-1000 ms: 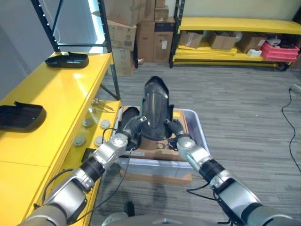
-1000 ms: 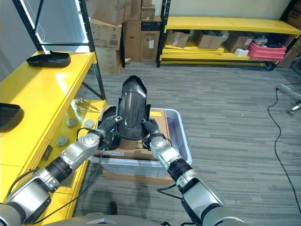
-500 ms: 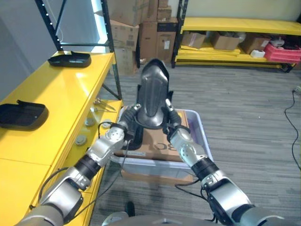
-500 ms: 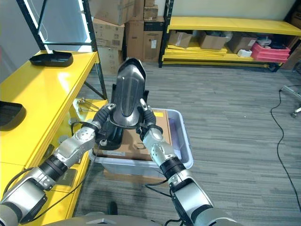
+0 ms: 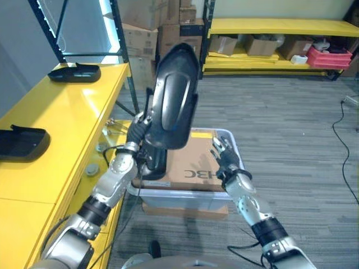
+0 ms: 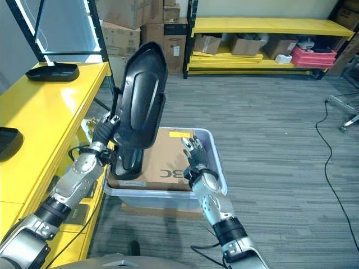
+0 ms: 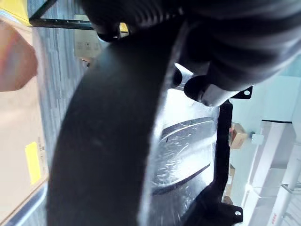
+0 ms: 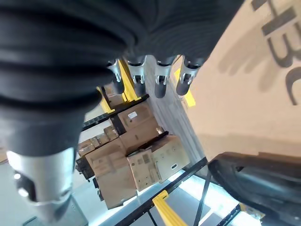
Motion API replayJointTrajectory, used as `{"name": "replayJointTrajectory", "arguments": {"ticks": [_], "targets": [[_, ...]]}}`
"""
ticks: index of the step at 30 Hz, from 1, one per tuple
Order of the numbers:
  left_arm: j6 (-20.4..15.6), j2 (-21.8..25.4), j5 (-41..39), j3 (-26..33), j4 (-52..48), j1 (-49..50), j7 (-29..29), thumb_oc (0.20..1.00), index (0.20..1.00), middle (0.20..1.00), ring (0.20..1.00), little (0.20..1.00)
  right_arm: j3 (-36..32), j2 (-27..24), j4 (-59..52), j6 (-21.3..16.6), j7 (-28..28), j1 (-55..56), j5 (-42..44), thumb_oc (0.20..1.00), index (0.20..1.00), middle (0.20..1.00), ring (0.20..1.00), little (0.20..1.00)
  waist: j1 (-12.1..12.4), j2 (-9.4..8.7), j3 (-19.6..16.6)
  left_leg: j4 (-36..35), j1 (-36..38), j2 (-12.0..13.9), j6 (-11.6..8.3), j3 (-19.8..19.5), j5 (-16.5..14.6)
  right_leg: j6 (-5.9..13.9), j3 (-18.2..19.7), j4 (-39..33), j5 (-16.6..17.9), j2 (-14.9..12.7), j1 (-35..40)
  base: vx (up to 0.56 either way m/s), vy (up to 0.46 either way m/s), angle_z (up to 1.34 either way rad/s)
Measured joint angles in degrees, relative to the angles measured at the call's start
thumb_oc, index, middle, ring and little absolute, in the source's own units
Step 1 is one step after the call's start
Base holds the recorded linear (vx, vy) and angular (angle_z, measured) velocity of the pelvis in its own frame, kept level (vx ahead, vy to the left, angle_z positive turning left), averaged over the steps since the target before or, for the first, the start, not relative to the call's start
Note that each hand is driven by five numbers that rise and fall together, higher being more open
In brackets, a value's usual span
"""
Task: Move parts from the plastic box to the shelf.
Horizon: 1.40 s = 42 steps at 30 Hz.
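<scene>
Bright, even indoor light with glare on glossy surfaces.

A lit strip (image 5: 106, 22) glows behind the shelf post and a pale sheen lies on the yellow shelf (image 5: 67, 112); the black part (image 6: 140, 95) carries soft highlights. In the left wrist view the part (image 7: 108, 141) is blurred from closeness, with a blown-out patch behind it, perhaps reflected light. The cardboard sheet (image 8: 249, 80) bears a faint finger shadow.

glossy black part (image 5: 174, 92); yellow shelf (image 5: 61, 129); translucent box (image 5: 238, 162).
</scene>
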Motion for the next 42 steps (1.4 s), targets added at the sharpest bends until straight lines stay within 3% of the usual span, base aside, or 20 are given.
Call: {"name": "replayJointTrajectory", "arguments": {"ticks": [6, 8, 10, 17, 18, 20, 21, 23, 24, 25, 27, 28, 30, 31, 32, 33, 37, 38, 40, 42], "targets": [[-0.4, 3.4, 1.9, 5.2, -0.2, 3.3, 0.4, 0.200, 0.200, 0.200, 0.200, 0.200, -0.8, -1.0, 0.7, 5.5, 4.0, 10.3, -2.3, 1.000, 1.000, 1.000, 1.000, 1.000, -0.8, 0.42, 0.5, 0.0, -0.6, 0.0, 0.33, -0.9, -0.1, 0.55, 0.5, 4.0, -1.7, 0.1, -1.8, -0.04, -0.076, 0.06], [-1.8, 4.0, 1.9, 6.7, 0.1, 2.9, 0.5, 0.200, 0.200, 0.200, 0.200, 0.200, -2.3, -0.6, 3.3, 5.9, 5.9, 13.3, -3.5, 1.000, 1.000, 1.000, 1.000, 1.000, -1.4, 0.96, 0.8, -0.3, -1.5, 0.0, 0.76, -3.9, 0.8, 0.49, 0.5, 7.9, -2.9, 0.7, -3.0, -0.06, -0.193, 0.81], [-3.5, 5.0, 1.8, 6.8, -0.2, 1.9, 0.8, 0.200, 0.200, 0.200, 0.200, 0.200, -2.2, -0.9, 8.7, 5.9, 7.8, 16.4, -4.6, 1.000, 1.000, 1.000, 1.000, 1.000, -3.0, 1.53, 0.9, -0.1, -4.2, 0.2, 0.11, -10.9, 1.6, -0.49, 5.2, 8.7, -5.5, 3.7, -5.3, -0.07, -0.212, 1.48], [-6.9, 7.9, 1.8, 19.0, -9.9, 14.5, 4.0, 0.200, 0.200, 0.200, 0.200, 0.200, 3.3, -4.4, 18.4, 5.6, 11.1, 17.4, -14.1, 1.000, 1.000, 1.000, 1.000, 1.000, 3.9, 1.49, 1.5, 0.4, -9.4, 1.7, -3.85, -15.6, -2.6, -5.25, -0.8, 2.4, 0.0, 8.2, -4.1, -0.07, -0.210, 0.70], [-7.8, 7.7, 1.8, 21.5, -15.4, 19.0, 3.0, 0.200, 0.200, 0.200, 0.200, 0.200, 3.9, -5.2, 19.1, 5.2, 11.2, 18.6, -15.8, 1.000, 1.000, 1.000, 1.000, 1.000, 5.3, 0.00, 1.6, 1.5, -10.0, 1.5, -5.61, -16.6, -4.6, -6.78, -3.0, 0.7, -0.4, 7.7, -3.3, -0.06, -0.092, 0.94], [-8.4, 8.2, 1.8, 23.4, -16.3, 19.6, 2.0, 0.200, 0.200, 0.200, 0.200, 0.200, 4.0, -4.7, 22.5, 5.5, 11.3, 18.7, -17.8, 1.000, 1.000, 1.000, 1.000, 1.000, 8.6, -2.70, 2.2, 5.0, -11.3, 0.9, -3.73, -14.4, -4.2, -7.71, -6.3, 0.5, -0.4, 5.7, -3.5, -0.09, -0.092, 0.98], [-8.4, 8.1, 1.8, 25.1, -16.0, 20.0, 2.1, 0.200, 0.200, 0.200, 0.200, 0.200, 3.8, -5.1, 22.9, 5.4, 11.6, 18.6, -19.7, 1.000, 1.000, 1.000, 1.000, 1.000, 9.5, -2.13, 2.3, 7.2, -11.0, 1.1, -3.12, -11.6, -4.5, -7.19, -8.2, 1.2, -0.9, 6.1, -3.2, -0.08, -0.054, 1.19], [-8.1, 6.5, 2.1, 24.4, -16.0, 19.1, 0.8, 0.200, 0.200, 0.200, 0.200, 0.200, 3.7, -5.5, 23.9, 5.3, 11.6, 20.1, -22.8, 1.000, 1.000, 1.000, 1.000, 1.000, 7.7, 1.05, 2.0, 6.2, -11.0, 2.2, 0.44, -5.7, 0.8, -6.09, -16.3, 1.5, -2.0, 7.0, -1.5, -0.02, 0.021, 1.77], [-7.9, 6.1, 3.0, 24.5, -16.9, 19.8, 0.3, 0.200, 0.200, 0.200, 0.200, 0.200, 4.1, -4.6, 24.4, 5.8, 11.7, 20.4, -24.8, 1.000, 1.000, 1.000, 1.000, 1.000, 8.1, 1.22, 2.4, 4.7, -10.9, 3.2, 1.05, 0.7, -0.7, -5.62, -18.9, 2.9, -2.8, 6.4, -1.7, 0.07, 0.037, 2.35], [-7.1, 5.7, 3.7, 24.3, -17.1, 21.2, 0.2, 0.200, 0.200, 0.200, 0.200, 0.200, 3.9, -3.7, 24.8, 5.8, 12.0, 20.2, -26.5, 1.000, 1.000, 1.000, 1.000, 1.000, 7.9, 1.31, 3.1, 4.5, -10.4, 3.6, -1.03, 8.9, -6.6, -5.05, -20.0, 5.7, -3.7, 3.5, -2.6, 0.07, 0.108, 1.88], [-6.4, 5.9, 4.0, 24.5, -16.2, 20.4, 0.3, 0.200, 0.200, 0.200, 0.200, 0.200, 4.2, -2.8, 24.9, 5.7, 11.6, 19.0, -26.9, 1.000, 1.000, 1.000, 1.000, 1.000, 8.3, 1.30, 3.4, 3.6, -9.9, 1.8, -3.12, 14.0, -8.2, -2.94, -21.1, 7.9, -6.8, 1.9, -0.5, 0.12, 0.223, 2.02], [-6.4, 5.8, 4.0, 24.3, -14.4, 18.4, 0.0, 0.200, 0.200, 0.200, 0.200, 0.200, 5.7, -2.8, 25.0, 5.8, 11.0, 18.6, -27.0, 1.000, 1.000, 1.000, 1.000, 1.000, 5.6, -0.04, 3.5, 6.2, -11.1, 2.6, -4.08, 19.8, -9.8, -3.44, -24.7, 6.8, -6.9, 0.2, 0.9, 0.17, 0.202, 2.07], [-6.2, 6.5, 4.0, 25.1, -14.6, 18.8, 0.6, 0.200, 0.200, 0.200, 0.200, 0.200, 6.2, -1.8, 26.8, 6.1, 10.6, 15.2, -27.0, 1.000, 1.000, 1.000, 1.000, 1.000, 7.8, -0.84, 3.0, 9.0, -10.7, 3.4, -1.87, 17.0, -6.6, -3.19, -22.0, 9.4, -9.7, -2.1, -1.3, 0.16, 0.128, 0.43], [-6.1, 6.7, 4.2, 26.1, -14.7, 19.9, 0.9, 0.200, 0.200, 0.200, 0.200, 0.200, 6.1, -1.5, 28.2, 5.9, 10.6, 13.3, -27.0, 1.000, 1.000, 1.000, 1.000, 1.000, 9.5, -0.52, 2.8, 8.2, -8.5, 3.8, -3.24, 14.9, -6.0, -2.54, -19.5, 9.6, -10.0, -1.9, -1.5, 0.19, 0.173, -0.42], [-5.7, 7.1, 4.2, 26.7, -14.6, 20.1, 1.2, 0.200, 0.200, 0.200, 0.200, 0.200, 6.0, -1.0, 30.1, 6.0, 10.5, 11.6, -27.0, 1.000, 1.000, 1.000, 1.000, 1.000, 9.1, -0.18, 2.7, 5.3, -6.6, 2.6, -0.52, 14.1, -1.6, -0.59, -18.8, 9.9, -9.5, -2.3, -0.8, 0.22, 0.208, -0.15], [-5.5, 7.7, 5.3, 27.3, -14.5, 20.5, 1.2, 0.200, 0.200, 0.200, 0.200, 0.200, 5.1, 0.4, 30.1, 6.1, 9.8, 11.2, -27.5, 1.000, 1.000, 1.000, 1.000, 1.000, 10.2, -1.31, 2.3, 4.4, -5.5, 0.4, 1.53, 14.2, -2.2, 0.56, -18.7, 9.6, -9.2, -3.8, 0.0, 0.25, 0.242, 0.20], [-5.1, 9.0, 6.4, 27.7, -14.5, 20.3, 0.1, 0.200, 0.200, 0.200, 0.200, 0.200, 4.0, 1.7, 35.0, 6.0, 8.2, 10.0, -28.0, 1.000, 1.000, 1.000, 1.000, 1.000, 10.5, -1.76, 2.3, 4.3, -4.9, -2.0, 4.18, 13.6, -2.9, 1.02, -18.4, 11.1, -8.2, -5.9, 0.5, 0.14, 0.177, 0.19], [-5.0, 10.3, 6.8, 27.6, -13.4, 19.6, -0.9, 0.200, 0.200, 0.200, 0.200, 0.200, 3.7, 1.9, 37.3, 5.9, 8.2, 10.3, -27.9, 1.000, 1.000, 1.000, 1.000, 1.000, 10.2, -1.38, 2.6, 4.5, -4.3, -2.7, 5.12, 12.6, -3.8, 1.47, -17.5, 16.3, -7.3, -7.1, -0.6, 0.21, 0.350, 0.51], [-4.3, 11.1, 7.4, 26.0, -9.2, 14.8, -0.7, 0.200, 0.200, 0.200, 0.200, 0.200, 1.6, 1.5, 38.5, 5.4, 8.1, 11.3, -27.9, 1.000, 1.000, 1.000, 1.000, 1.000, 7.1, 0.72, 5.2, 5.2, -2.3, -3.9, 8.14, 8.9, -5.7, 3.79, -9.8, 44.5, -3.0, -11.9, -12.2, 0.16, 0.159, 0.88], [-3.3, 13.1, 7.4, 22.8, -7.7, 11.1, 0.6, 0.200, 0.200, 0.200, 0.200, 0.200, 0.3, 1.6, 38.5, 4.3, 8.3, 11.3, -26.8, 1.000, 1.000, 1.000, 1.000, 1.000, 4.2, 0.71, 7.2, 5.4, -1.7, -5.1, 7.14, 5.1, -5.4, 4.55, -0.3, 53.4, -6.8, -7.6, -20.9, 0.14, -0.195, 0.94]]}}
